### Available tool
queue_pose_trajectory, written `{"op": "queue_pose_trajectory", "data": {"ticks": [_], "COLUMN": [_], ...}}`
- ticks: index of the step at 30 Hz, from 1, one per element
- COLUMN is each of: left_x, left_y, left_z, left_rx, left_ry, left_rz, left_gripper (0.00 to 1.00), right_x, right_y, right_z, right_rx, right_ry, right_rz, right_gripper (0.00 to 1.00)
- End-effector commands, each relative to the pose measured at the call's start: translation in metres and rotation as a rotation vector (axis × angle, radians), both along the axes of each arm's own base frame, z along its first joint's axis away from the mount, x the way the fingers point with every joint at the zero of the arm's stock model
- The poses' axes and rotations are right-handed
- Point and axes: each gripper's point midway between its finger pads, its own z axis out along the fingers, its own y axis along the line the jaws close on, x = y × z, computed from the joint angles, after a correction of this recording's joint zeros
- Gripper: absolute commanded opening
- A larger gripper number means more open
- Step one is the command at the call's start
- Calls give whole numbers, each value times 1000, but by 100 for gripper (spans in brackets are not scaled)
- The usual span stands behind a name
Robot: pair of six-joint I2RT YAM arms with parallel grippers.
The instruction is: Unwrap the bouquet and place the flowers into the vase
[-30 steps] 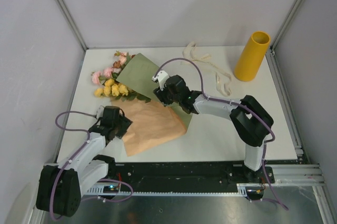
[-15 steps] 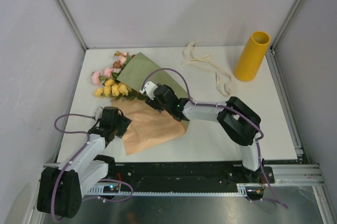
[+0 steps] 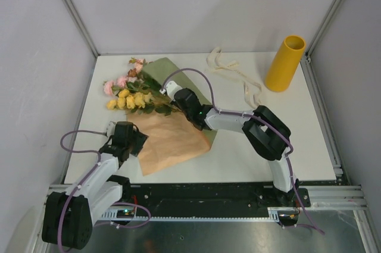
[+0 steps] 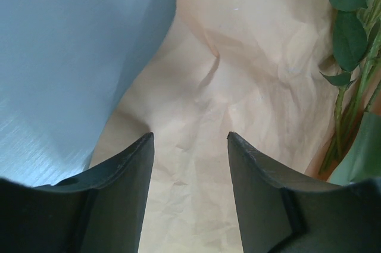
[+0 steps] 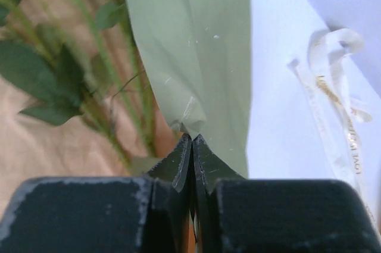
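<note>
With right pincer clamped on green wrap edge, peel slowly away from flowers lying just left of it. Pin peach lining beneath left pincer, standing apart, to avoid dragging them. Find vase well off rightward.

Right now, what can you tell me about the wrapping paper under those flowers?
The wrapping paper lies opened out on the table, peach-orange inside facing up, with an olive-green flap showing at the far side. The flower stems rest on it. The right gripper is pinched shut on the green flap's edge; the left gripper stands open over the peach part.
</note>
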Motion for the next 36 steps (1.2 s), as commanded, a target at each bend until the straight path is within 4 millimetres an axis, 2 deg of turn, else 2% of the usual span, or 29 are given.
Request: {"op": "queue_pose_trajectory", "data": {"ticks": [1, 5, 10, 18, 22, 25, 30, 36], "left_x": [-12, -13, -15, -16, -11, -6, 4, 11], "left_y": [17, 21, 26, 27, 28, 29, 33, 36], "left_z": [-11, -8, -7, -1, 15, 34, 79, 150], "left_rx": [55, 71, 84, 69, 72, 89, 153, 302], "left_ry": [41, 37, 44, 20, -27, -82, -218, -406], "left_rz": [61, 71, 92, 112, 112, 96, 40, -101], "left_gripper": [58, 59, 59, 59, 59, 59, 61, 66], "right_x": [45, 77, 111, 133, 130, 126, 107, 71], "right_y": [-13, -31, -61, -118, -135, -145, -159, -145], "right_z": [50, 59, 51, 33, 28, 36, 52, 85], "right_rx": [125, 169, 194, 277, 286, 310, 353, 415], "right_ry": [-95, -80, -47, 54, 118, 154, 226, 255], "right_rz": [-137, -206, -292, -468, -527, -577, -646, -588], "right_gripper": [5, 5, 7, 24, 31, 37, 49, 61]}}
